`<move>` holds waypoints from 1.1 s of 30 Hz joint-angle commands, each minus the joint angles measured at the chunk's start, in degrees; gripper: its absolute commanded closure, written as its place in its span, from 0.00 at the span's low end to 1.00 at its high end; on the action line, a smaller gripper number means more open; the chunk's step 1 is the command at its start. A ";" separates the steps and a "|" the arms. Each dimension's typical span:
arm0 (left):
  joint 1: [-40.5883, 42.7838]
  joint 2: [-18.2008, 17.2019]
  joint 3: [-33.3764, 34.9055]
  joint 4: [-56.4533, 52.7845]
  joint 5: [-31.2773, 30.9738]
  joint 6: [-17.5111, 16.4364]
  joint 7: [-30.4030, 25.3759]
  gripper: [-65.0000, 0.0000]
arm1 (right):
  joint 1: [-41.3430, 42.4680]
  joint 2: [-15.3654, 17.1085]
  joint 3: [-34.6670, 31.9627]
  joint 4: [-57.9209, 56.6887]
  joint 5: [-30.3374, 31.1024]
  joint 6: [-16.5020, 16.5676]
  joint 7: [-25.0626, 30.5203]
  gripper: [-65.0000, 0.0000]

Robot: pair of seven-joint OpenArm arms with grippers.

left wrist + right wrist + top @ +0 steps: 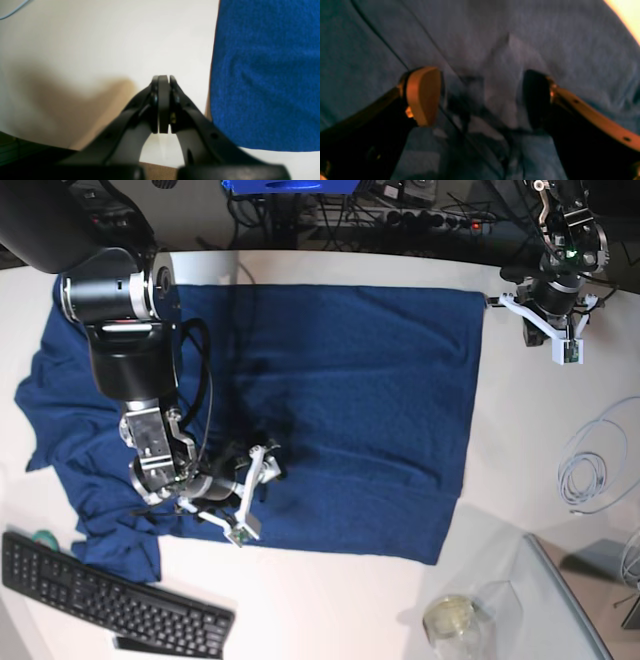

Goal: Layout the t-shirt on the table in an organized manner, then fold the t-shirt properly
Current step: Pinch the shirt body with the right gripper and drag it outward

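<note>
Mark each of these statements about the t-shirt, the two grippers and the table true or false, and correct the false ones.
1. The left gripper is shut and holds nothing. True.
2. The right gripper is clamped on a fold of the t-shirt. False: its jaws stand open over the cloth, with nothing pinched between them.
3. The left gripper hangs over the middle of the t-shirt. False: it is over the bare table, beside the shirt's edge.
4. A black keyboard lies on the table near the shirt. True.
5. The t-shirt is folded into a small square. False: it lies spread out, with rumpled cloth along one side.
</note>
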 commanded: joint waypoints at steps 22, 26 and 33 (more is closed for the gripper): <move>0.09 -0.62 -0.27 -2.05 -0.40 0.33 -1.11 1.00 | 1.91 0.27 -0.45 -2.75 0.48 -13.36 1.68 0.79; 0.09 -0.62 -0.27 -1.88 -0.40 0.33 -1.11 1.00 | 2.08 0.27 -0.45 -2.75 0.48 -13.45 1.33 1.00; 0.09 -0.62 -0.27 -1.53 -0.40 0.33 -1.11 1.00 | -0.73 -0.08 -0.45 4.11 0.48 -13.01 0.80 1.00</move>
